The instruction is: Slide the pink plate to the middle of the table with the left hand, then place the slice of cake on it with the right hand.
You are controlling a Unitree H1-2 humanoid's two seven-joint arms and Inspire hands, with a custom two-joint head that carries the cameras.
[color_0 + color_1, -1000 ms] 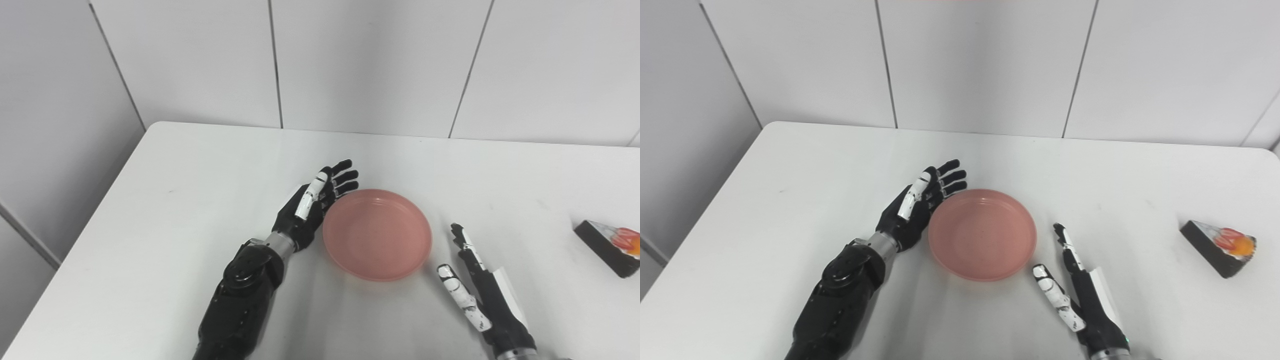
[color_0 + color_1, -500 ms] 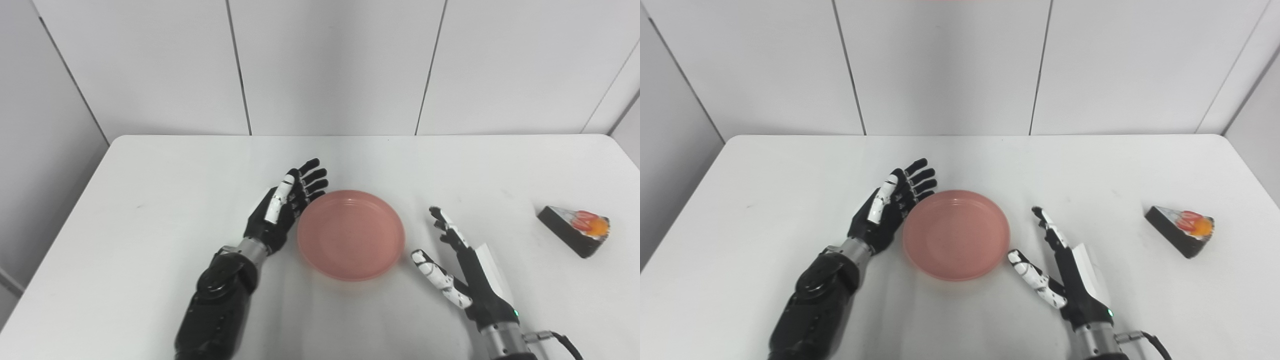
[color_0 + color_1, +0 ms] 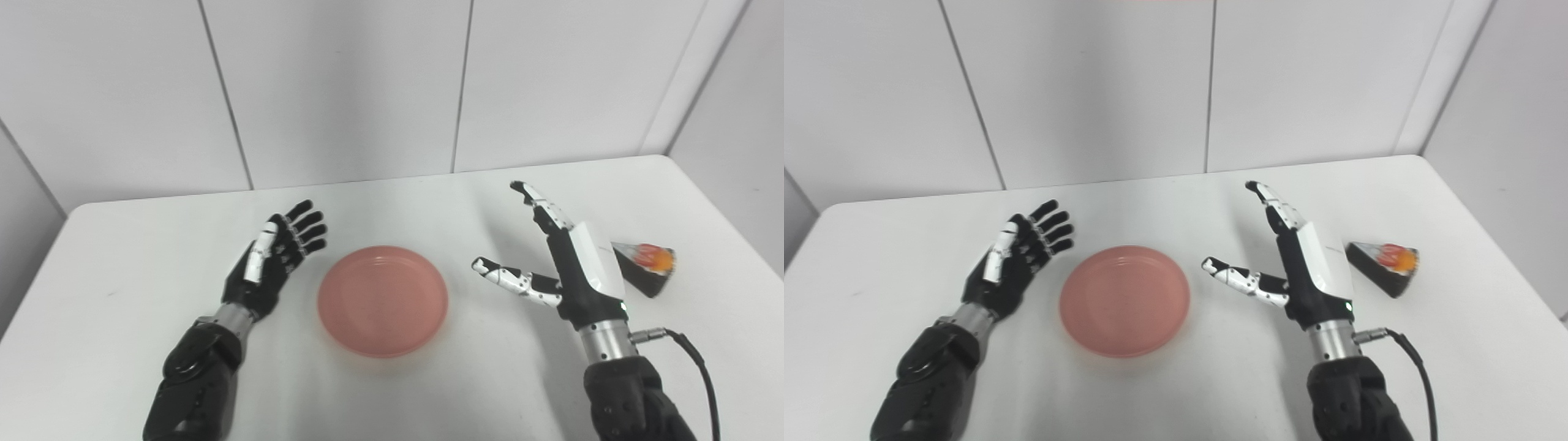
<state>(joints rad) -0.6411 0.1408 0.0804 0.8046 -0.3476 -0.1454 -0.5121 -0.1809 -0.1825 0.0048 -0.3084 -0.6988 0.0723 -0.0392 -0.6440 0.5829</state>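
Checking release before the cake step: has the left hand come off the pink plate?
Yes. The left hand now sits clear to the left of the pink plate, where it earlier touched the rim.

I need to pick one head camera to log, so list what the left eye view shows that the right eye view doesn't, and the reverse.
Only the left eye view: the right hand overlaps the left end of the slice of cake. Only the right eye view: the whole slice, with bare table between it and that hand. Both: the pink plate empty, the left hand open beside it without touching, the right hand open, holding nothing.
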